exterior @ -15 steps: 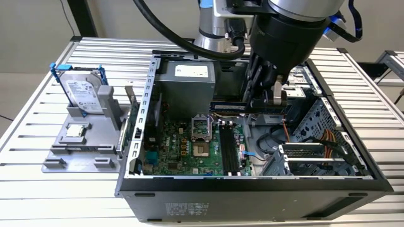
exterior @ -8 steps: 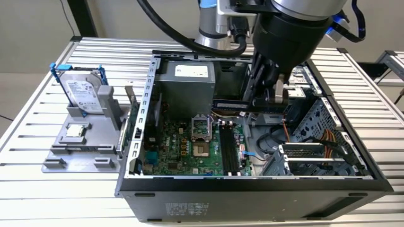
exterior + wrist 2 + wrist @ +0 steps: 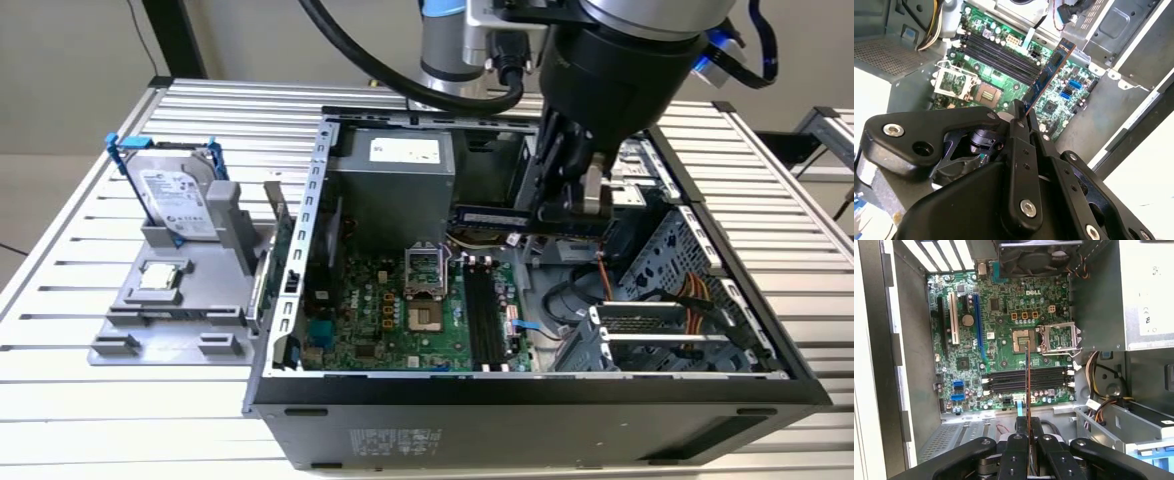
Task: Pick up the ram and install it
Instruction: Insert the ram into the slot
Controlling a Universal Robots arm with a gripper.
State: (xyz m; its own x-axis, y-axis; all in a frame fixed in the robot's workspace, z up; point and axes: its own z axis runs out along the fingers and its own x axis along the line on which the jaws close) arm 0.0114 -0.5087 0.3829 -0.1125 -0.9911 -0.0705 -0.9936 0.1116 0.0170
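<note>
My gripper is shut on the ram, a long thin circuit-board stick that I hold level over the open computer case. In the second wrist view the ram sticks out from between the fingers, above the green motherboard. The first wrist view shows the ram edge-on, crossing over the dark memory slots. In the exterior view those slots lie below the stick, well apart from it.
A grey holder on the exterior view's left carries a silver hard drive in a blue frame and a small square processor chip. Inside the case are the power supply, the open processor socket, a drive cage and cables.
</note>
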